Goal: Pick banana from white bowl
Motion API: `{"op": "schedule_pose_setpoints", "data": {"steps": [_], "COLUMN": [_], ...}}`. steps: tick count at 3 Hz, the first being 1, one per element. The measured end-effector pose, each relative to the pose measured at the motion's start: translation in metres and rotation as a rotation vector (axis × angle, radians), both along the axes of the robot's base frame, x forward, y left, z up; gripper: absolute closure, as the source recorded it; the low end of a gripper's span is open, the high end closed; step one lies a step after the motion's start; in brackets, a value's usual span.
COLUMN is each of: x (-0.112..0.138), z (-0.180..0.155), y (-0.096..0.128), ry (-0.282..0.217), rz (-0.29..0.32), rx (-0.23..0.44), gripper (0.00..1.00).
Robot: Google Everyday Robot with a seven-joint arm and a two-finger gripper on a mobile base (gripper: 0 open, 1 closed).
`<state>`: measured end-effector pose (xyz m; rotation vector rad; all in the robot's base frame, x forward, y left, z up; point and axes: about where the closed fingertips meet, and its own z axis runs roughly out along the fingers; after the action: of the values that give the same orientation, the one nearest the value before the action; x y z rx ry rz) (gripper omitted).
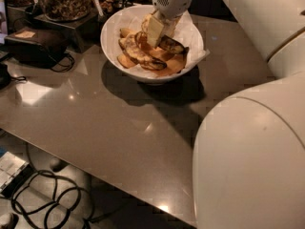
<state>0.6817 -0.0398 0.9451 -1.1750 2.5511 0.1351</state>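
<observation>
The white bowl [110, 31], lined with crinkled white paper, stands at the back of the grey table and holds several overripe bananas. A pale yellow banana with brown speckles [135, 52] lies curved across the left middle of the bowl. A nearly black banana [172, 44] lies to the right, and a brown-streaked one [172, 66] lies at the front. My gripper [156, 32] reaches down from above into the middle of the bowl, right over the pile and beside the speckled banana. Its tips are hidden among the fruit.
A glass jar of nuts [62, 1] on a dark stand and a black pouch [35, 44] stand left of the bowl. My arm's large white links [248, 151] fill the right side. Cables [43, 199] lie on the floor below the table's front edge.
</observation>
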Motion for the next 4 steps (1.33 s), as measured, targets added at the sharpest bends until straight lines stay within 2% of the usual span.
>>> {"op": "schedule_pose_setpoints", "data": {"steps": [1,2,3,4], "x": [-0.008,-0.043,-0.075,-0.070], "z": [0.013,0.033,0.044,0.045], "y": [0.006,0.021,0.040,0.041], "ry": [-0.024,-0.034,-0.027,-0.041], "rz": [0.035,0.104,0.199,0.191], "rx": [-0.020,-0.024,0.004,0.008], "gripper": [1.00,1.00,1.00,1.00]}}
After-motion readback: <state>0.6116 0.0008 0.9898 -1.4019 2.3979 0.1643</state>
